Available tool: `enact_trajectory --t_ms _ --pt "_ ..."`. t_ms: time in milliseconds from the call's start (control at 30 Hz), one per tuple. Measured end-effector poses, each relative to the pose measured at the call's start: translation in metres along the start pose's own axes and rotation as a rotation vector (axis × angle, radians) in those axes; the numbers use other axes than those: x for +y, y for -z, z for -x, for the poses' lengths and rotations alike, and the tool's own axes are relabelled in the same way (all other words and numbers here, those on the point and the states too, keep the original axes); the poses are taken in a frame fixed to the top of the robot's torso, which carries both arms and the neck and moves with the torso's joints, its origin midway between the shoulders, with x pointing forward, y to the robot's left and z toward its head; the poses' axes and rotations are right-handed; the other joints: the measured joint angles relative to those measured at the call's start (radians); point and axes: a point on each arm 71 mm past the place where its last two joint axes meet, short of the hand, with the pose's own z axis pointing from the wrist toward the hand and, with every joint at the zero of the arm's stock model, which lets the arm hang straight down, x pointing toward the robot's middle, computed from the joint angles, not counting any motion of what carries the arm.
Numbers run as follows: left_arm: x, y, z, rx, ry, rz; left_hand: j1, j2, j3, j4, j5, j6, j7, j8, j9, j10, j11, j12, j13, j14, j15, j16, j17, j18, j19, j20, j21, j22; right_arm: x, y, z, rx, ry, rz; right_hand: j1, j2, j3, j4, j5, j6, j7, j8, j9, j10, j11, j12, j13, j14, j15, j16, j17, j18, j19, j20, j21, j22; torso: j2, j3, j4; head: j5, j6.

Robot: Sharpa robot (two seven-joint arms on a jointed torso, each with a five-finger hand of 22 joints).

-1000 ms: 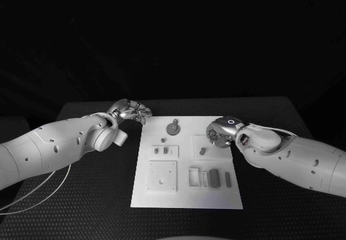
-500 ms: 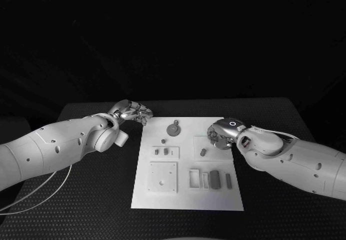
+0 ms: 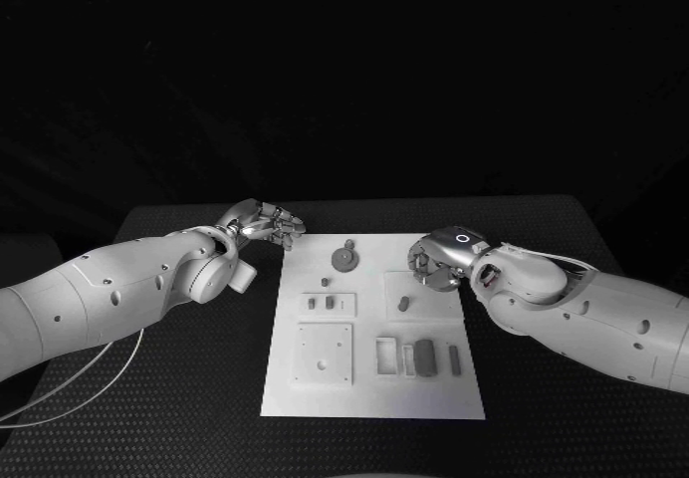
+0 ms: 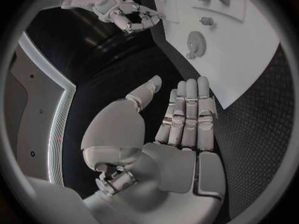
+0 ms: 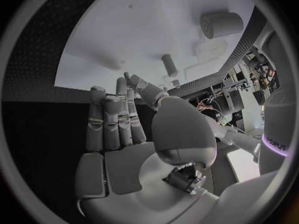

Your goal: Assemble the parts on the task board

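On the task board (image 3: 431, 393), a short upright peg (image 3: 405, 302) is seen standing in the far right block, just board-inward of the right hand (image 3: 435, 267), which is the nearer hand. A gear (image 3: 344, 256) lies flat toward the far edge, between the two hands. The left hand (image 3: 267, 222) is held off the board's far left corner. The left hand is seen part open and the right with its fingers curled in toward the thumb, both holding nothing. The right fingers are visible in the head view, held just above the board and not touching it.
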Motion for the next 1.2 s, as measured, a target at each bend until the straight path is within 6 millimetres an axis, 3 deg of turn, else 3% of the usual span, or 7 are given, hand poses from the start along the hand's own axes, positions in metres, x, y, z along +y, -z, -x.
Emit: enact_trajectory --t_ms 400,533,833,1200 --pt "0.0 0.0 0.001 0.0 0.0 0.001 0.0 0.0 -0.002 0.002 0.0 -0.003 -0.003 0.0 -0.001 0.0 0.0 0.0 0.0 0.0 0.0 -0.004 0.003 -0.003 0.0 0.0 -0.004 -0.001 0.001 0.005 0.006 -0.01 -0.03 0.006 0.0 0.0 0.0 0.0 0.0 0.001 -0.001 0.0 0.0 0.0 0.0 0.0 0.0 0.0 0.0 0.0 0.0 0.0 0.001 0.002 0.0 0.0 0.0 -0.0004 0.0001 0.001 0.002" --pt "0.001 0.0 0.002 -0.003 -0.001 0.003 0.0 0.0 -0.002 0.002 0.0 -0.003 -0.003 0.0 -0.001 0.0 0.0 0.0 0.0 0.0 0.0 -0.004 0.003 -0.004 0.0 0.0 -0.004 -0.001 0.013 0.008 0.013 -0.025 -0.061 0.037 0.0 0.0 0.0 0.0 0.0 0.002 -0.002 0.0 0.0 0.0 0.0 0.0 0.0 0.0 0.0 0.0 0.001 0.0 0.001 0.002 0.0 0.0 0.0 -0.0004 0.0001 0.008 0.002" --pt "0.001 -0.001 0.002 -0.005 -0.002 0.004 0.0 0.0 -0.002 0.002 0.0 -0.003 -0.003 0.0 -0.001 0.0 0.0 0.0 -0.001 0.0 0.0 -0.004 0.004 -0.007 0.0 0.0 -0.004 -0.001 0.064 0.006 0.026 -0.057 -0.139 0.165 0.0 0.0 0.0 0.0 -0.001 0.002 -0.002 0.0 0.0 0.0 0.0 0.0 0.0 0.001 0.002 0.0 0.001 0.0 0.001 0.002 0.0 0.0 0.0 -0.0008 -0.0005 0.036 0.0" --pt "0.002 -0.003 0.005 -0.015 -0.005 0.005 0.0 0.0 -0.002 0.002 0.0 -0.003 -0.003 0.0 -0.001 0.0 0.0 0.0 -0.001 -0.001 -0.001 -0.004 0.006 -0.008 0.0 0.0 -0.004 -0.002 0.111 -0.007 0.021 -0.046 -0.173 0.272 0.0 0.0 -0.001 0.0 -0.001 0.002 -0.002 0.0 0.0 0.0 0.0 -0.004 0.002 0.002 0.002 0.0 0.002 0.0 0.001 0.002 0.0 0.0 -0.002 -0.0035 -0.0005 0.089 -0.013"
